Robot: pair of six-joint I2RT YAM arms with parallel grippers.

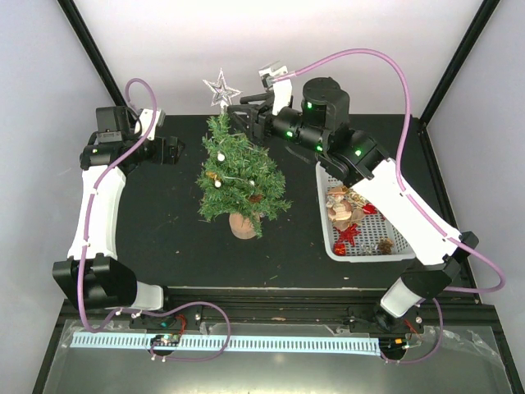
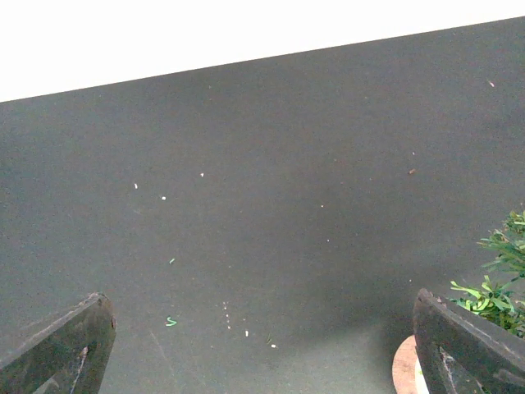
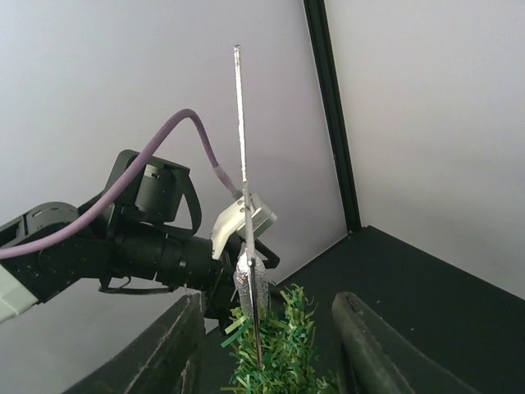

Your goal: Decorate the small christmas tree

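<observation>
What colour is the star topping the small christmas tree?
Silver star, glittery; best in the top external view.

a white plastic mesh basket (image 1: 361, 256) sits on the right of the black table (image 1: 164, 238), holding tan and red ornaments (image 1: 344, 215), a silver star (image 1: 221, 89) stands upright toward the far edge, and tiny green and white flecks (image 2: 171, 321) dot the tabletop.

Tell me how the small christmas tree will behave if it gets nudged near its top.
Probably tippy: the small christmas tree stands tall on a narrow wood stump. Its bristly branches likely bend rather than resist. The thin star on top may wobble or slip off.
</observation>
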